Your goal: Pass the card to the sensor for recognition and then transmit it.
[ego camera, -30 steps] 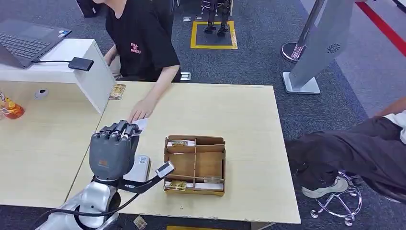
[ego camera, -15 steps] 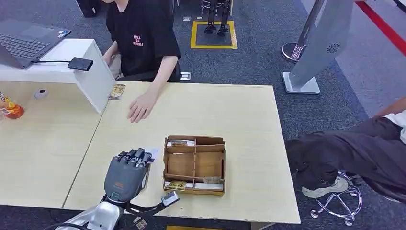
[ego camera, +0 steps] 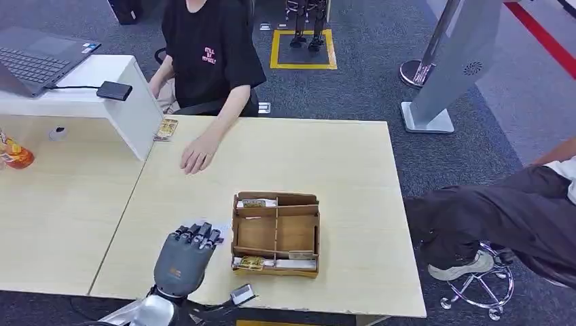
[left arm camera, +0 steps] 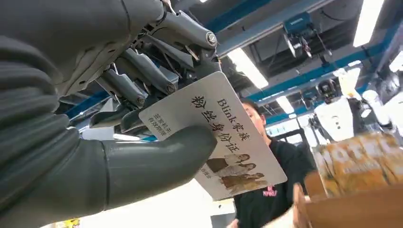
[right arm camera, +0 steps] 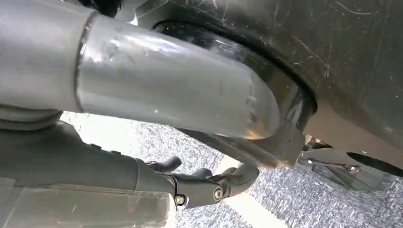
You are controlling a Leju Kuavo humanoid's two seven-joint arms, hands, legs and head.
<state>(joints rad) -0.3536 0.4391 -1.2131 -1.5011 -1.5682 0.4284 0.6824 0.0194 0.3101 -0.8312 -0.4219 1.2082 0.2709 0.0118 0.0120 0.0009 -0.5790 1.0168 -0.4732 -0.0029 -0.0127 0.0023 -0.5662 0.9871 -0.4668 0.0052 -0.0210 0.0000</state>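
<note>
- Your left hand (ego camera: 182, 257) pinches the card (left arm camera: 223, 137): in the left wrist view the thick thumb (left arm camera: 157, 159) presses on its printed face and the darker fingers (left arm camera: 142, 80) back it from behind, so the hand is closed on the card, not spread.
- In the head view that hand sits low at the near edge of the table (ego camera: 353, 156), just beside the cardboard box (ego camera: 276, 233), with a sliver of white card at its fingertips.
- Risk one: the thumb holds across the middle of one long edge, leaving much of the card overhanging. A quick swing could pivot it or let it slip out.
- Risk two: the hand is close to the box wall, so a sideways move could knock the card's free edge against the cardboard.
- Risk three: I cannot pick out the sensor with certainty; the small dark device (ego camera: 115, 90) on the white riser may be it, so confirm your target before reaching.
- Your right hand (right arm camera: 209, 183) hangs over carpet, fingers loosely curled with nothing seen in them; whether it is fully closed I cannot tell.
- The seated person's hand (ego camera: 198, 153) rests on the table across from you, well apart from the card.
</note>
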